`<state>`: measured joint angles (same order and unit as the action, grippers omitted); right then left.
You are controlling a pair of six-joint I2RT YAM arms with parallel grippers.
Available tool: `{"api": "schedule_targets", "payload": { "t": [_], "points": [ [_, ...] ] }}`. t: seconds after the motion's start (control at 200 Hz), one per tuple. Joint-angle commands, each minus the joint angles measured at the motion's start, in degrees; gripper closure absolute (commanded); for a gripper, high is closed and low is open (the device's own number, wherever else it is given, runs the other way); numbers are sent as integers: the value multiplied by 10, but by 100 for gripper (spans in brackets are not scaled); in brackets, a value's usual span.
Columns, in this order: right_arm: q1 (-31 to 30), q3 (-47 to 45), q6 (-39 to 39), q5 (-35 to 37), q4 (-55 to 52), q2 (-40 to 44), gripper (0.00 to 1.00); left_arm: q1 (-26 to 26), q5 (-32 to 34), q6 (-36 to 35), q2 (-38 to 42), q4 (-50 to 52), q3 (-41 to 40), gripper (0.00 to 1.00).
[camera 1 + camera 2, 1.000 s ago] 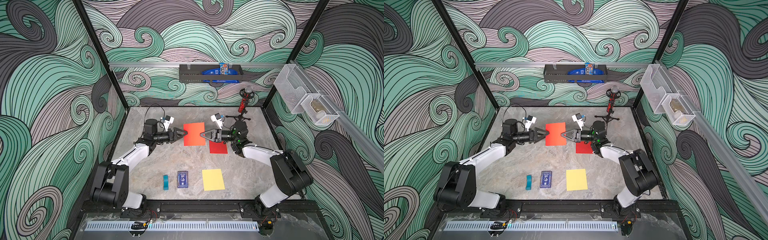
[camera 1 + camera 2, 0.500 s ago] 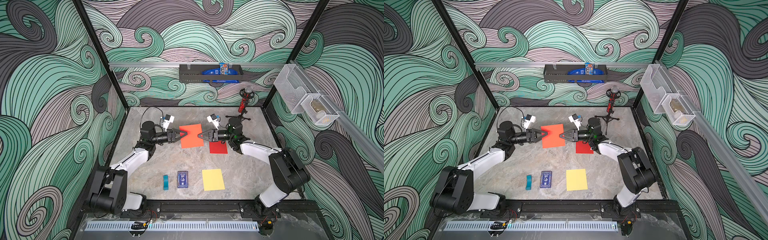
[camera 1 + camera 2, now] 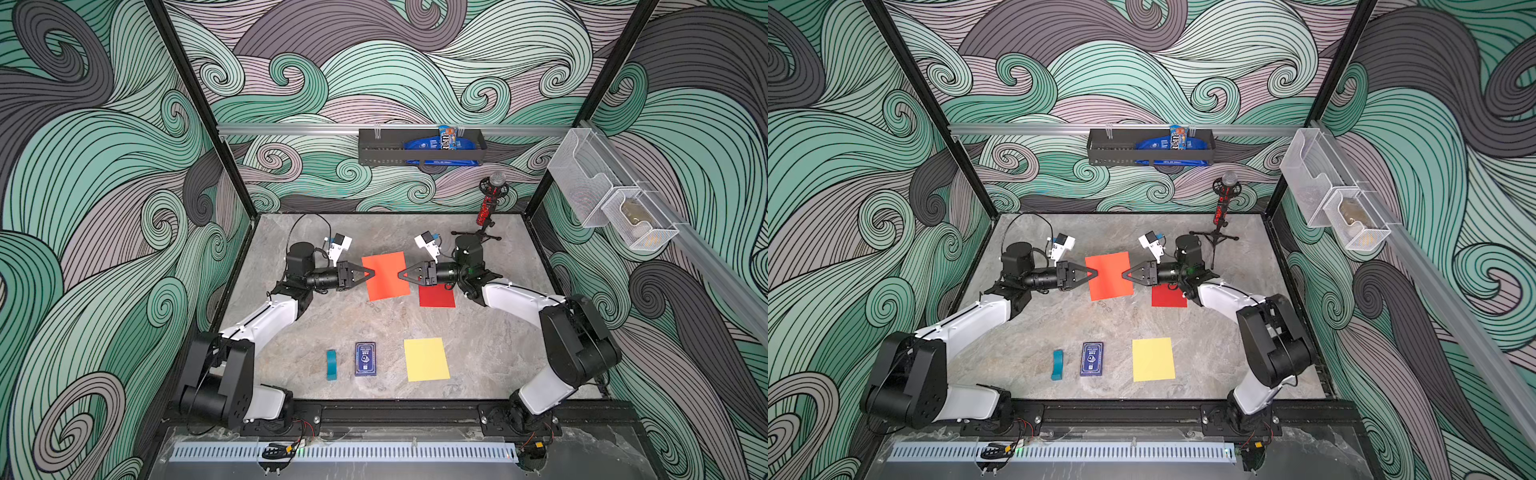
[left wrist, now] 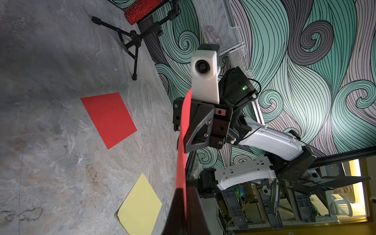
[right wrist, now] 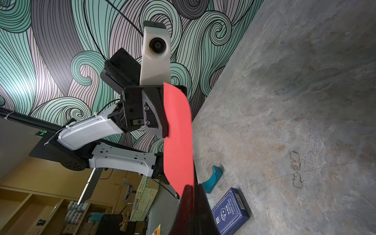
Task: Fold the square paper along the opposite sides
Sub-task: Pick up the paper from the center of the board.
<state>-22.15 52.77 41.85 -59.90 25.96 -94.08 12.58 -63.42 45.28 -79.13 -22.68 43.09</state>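
Note:
An orange-red square paper [image 3: 384, 274] [image 3: 1108, 275] hangs above the table between my two grippers, slightly tilted. My left gripper [image 3: 371, 273] [image 3: 1094, 273] is shut on its left edge, and my right gripper [image 3: 401, 274] [image 3: 1124, 274] is shut on the opposite edge. The left wrist view shows the paper [image 4: 182, 142] edge-on, running from the left gripper [image 4: 184, 195] to the right one's fingers [image 4: 198, 130]. From the right wrist camera the paper [image 5: 177, 132] bows a little between the right gripper [image 5: 192, 191] and the left one's fingers [image 5: 156, 114].
A darker red paper [image 3: 436, 296] lies flat under the right gripper. Near the front lie a yellow paper [image 3: 427, 359], a blue card box [image 3: 365, 358] and a teal piece [image 3: 331, 364]. A microphone on a tripod [image 3: 486, 216] stands at the back right.
My left gripper has shut on the paper's left edge. The paper has shifted a little and tilted, and both arms have shifted slightly with it.

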Motion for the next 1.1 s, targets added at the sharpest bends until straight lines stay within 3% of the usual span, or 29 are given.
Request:
{"api": "schedule_targets", "payload": {
  "t": [0.0, 0.155, 0.365, 0.585, 0.775, 0.931, 1.096],
  "points": [
    [7, 9, -25, -3, -8, 22, 86, 5, 17, -40, -5, 44, 34, 100],
    [32, 16, -65, 35, -20, 11, 64, 5, 23, -60, 8, 96, 62, 100],
    [41, 44, -134, 109, -42, -50, 57, 6, 11, -57, 27, 99, 56, 100],
    [18, 56, -152, 109, -38, -100, 49, 9, -34, 44, 12, -46, 39, 100],
    [-14, 4, -60, 41, 115, -83, 38, 10, -38, 62, -9, -83, 36, 100],
    [-8, -63, 57, 3, 276, -49, 39, 10, -38, 63, -20, -98, 31, 100],
    [11, -98, 124, -10, 348, -14, 42, 10, -36, 53, -20, -95, 26, 100]
  ]
}}
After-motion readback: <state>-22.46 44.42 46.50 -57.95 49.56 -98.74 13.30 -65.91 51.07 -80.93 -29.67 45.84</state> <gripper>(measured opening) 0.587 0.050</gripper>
